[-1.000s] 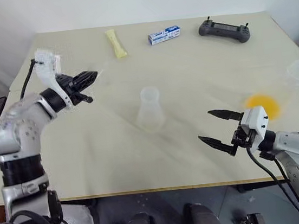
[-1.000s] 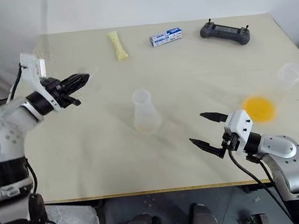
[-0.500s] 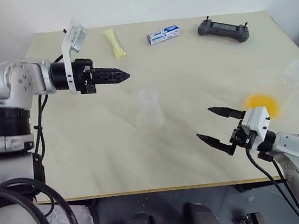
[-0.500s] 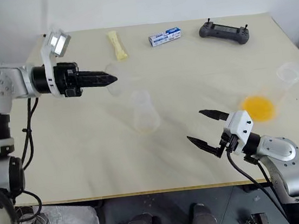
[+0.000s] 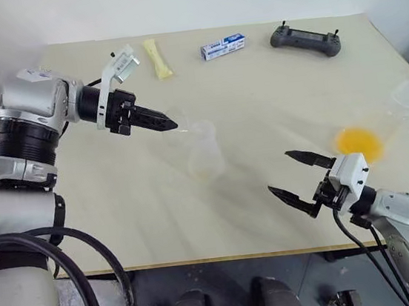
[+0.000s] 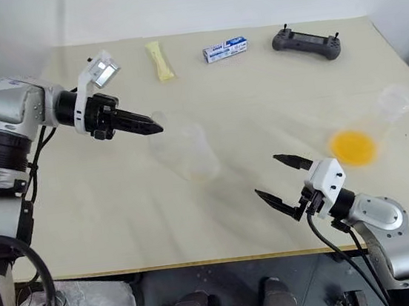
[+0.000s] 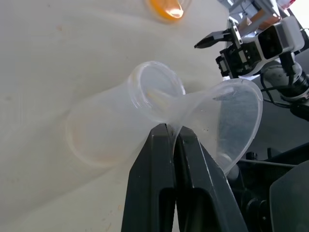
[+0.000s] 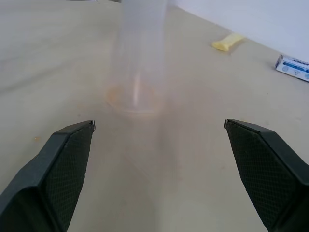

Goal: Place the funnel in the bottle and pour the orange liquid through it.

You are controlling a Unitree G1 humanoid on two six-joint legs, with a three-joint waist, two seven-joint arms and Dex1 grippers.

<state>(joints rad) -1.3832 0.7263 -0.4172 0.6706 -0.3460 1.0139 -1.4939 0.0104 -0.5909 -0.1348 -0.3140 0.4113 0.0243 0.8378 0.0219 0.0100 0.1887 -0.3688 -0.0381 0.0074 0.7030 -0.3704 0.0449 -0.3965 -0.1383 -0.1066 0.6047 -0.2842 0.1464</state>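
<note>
**Inspector:** Status, nearest first?

**Onlooker:** The right gripper (image 5: 301,172) hangs with its fingers spread wide and nothing between them. The bottle (image 5: 203,151) stands upright on the table (image 5: 122,215), ahead of those fingers and well apart from them.

**Inspector:** The funnel?

**Onlooker:** The left gripper (image 7: 173,137) has its fingers pinched tight on the funnel (image 7: 227,118). The stem lies at the bottle's mouth, tilted; I judge it not yet seated.

**Inspector:** The liquid?

**Onlooker:** The orange liquid (image 5: 357,139) sits in a clear flask just beyond the right fingers, untouched. Seating and the whole pour remain.

**Inspector:** Count.

**Onlooker:** One funnel, one bottle, one flask of orange liquid. Beyond the left fingers, along the far edge: one pale yellow packet (image 5: 158,58), one small blue and white box (image 5: 223,47), one dark controller (image 5: 306,40).
</note>
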